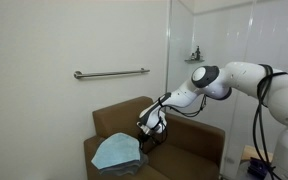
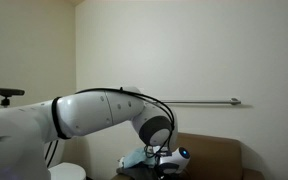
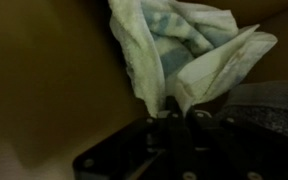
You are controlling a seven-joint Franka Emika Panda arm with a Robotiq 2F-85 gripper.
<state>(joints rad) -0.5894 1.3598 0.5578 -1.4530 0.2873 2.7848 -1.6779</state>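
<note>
gripper (image 1: 149, 130): low over brown sofa (image 1: 119, 118) | blue cloth (image 1: 117, 152): partly on sofa, pinched in gripper | grab bar (image 1: 111, 73): above sofa

I read the towel (image 3: 189, 45) as soft woven cloth, pale blue-white, matt, rumpled, slightly fuzzy. The gripper (image 3: 182, 120) looks matt black; I can't tell plastic from metal. The chair (image 1: 114, 120) is brown upholstery, smooth with a faint sheen. The rail (image 1: 111, 73) is metal with a dull shine. The arm (image 2: 99, 112) has smooth, glossy white plastic shells. The wall (image 1: 44, 40) is flat, matt paint.
</note>
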